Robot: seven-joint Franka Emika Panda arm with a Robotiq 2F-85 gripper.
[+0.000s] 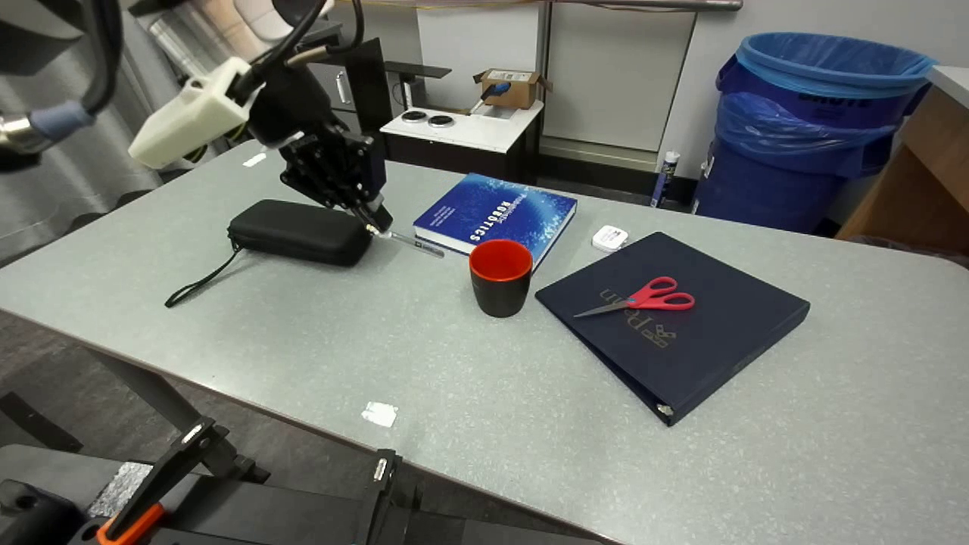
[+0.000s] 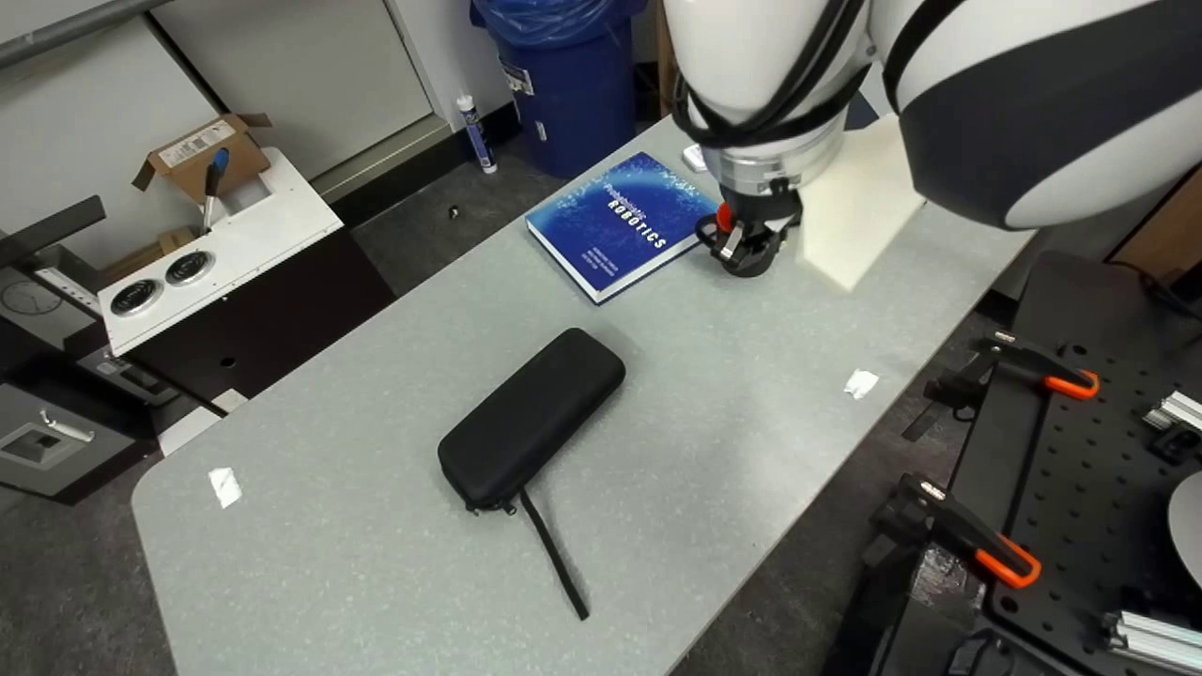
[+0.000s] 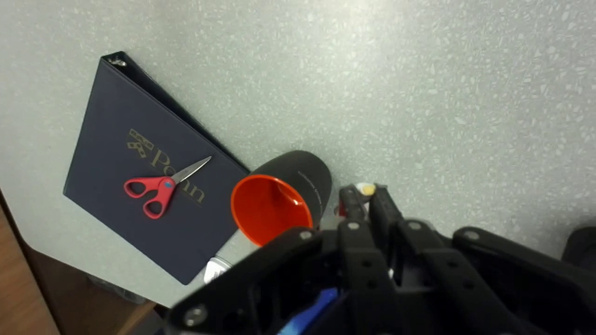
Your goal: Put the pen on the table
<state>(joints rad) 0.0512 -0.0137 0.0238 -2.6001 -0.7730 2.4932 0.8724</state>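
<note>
Counter (image 1: 325, 341): light grey, smooth, speckled, with rounded corners; a white patch (image 1: 380, 414) is seen near one long edge.
Room: beyond the opposite long edge, a blue bin (image 1: 791, 159) lined with plastic and a white-topped stove (image 1: 473, 132) bearing a cardboard box (image 1: 515, 91) are seen; the floor (image 2: 427, 239) is dark.
Book (image 1: 496, 216): glossy blue hardback, laid flat near the bin-side edge.
Case (image 1: 299, 231): black, rounded, zipped; a thin strap (image 2: 554, 556) is trailed across the counter.
Folder (image 1: 708, 333): stiff, navy, gold-lettered; red-handled scissors (image 1: 640, 300) are laid on it.
Cup (image 1: 501, 291): black outside, red inside, stood upright near the book and the folder.
Pen (image 1: 418, 244): thin, straight, pale; held slanted inside the counter's edges, between case and cup as seen; whether the counter is touched cannot be told.
Hand (image 1: 384, 228): fingers drawn nearly together, the pen gripped at their tips.
Wrist view: a white-and-yellow spot (image 3: 366, 189) is shown between the fingertips (image 3: 385, 204), beside the cup.
Outside: in an exterior view, a black plate (image 2: 1108, 451) with rows of holes is shown beyond the patched edge; the cup is mostly hidden by the hand.
</note>
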